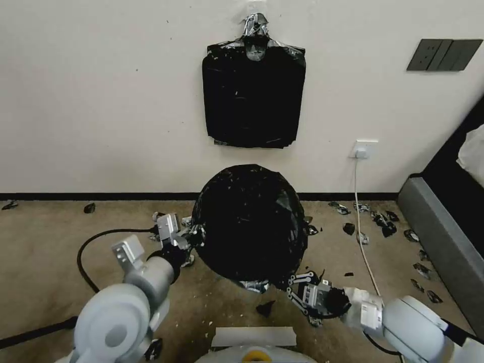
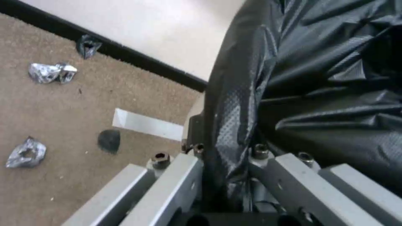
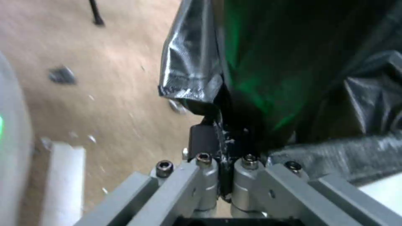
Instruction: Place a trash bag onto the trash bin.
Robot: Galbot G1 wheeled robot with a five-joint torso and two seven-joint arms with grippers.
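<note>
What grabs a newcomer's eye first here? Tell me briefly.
The glossy black trash bag bulges like a dome at the centre, near the wall. The left gripper pinches its left edge and the right gripper its near right edge. Above, a flat stack of bags hangs on the wall.

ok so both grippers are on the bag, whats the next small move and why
Probably let go with the right gripper and take a new grip, while the left keeps hold. The left gripper and right gripper each pinch the trash bag, which domes over the trash bin; its hem looks bunched high at the near side.
</note>
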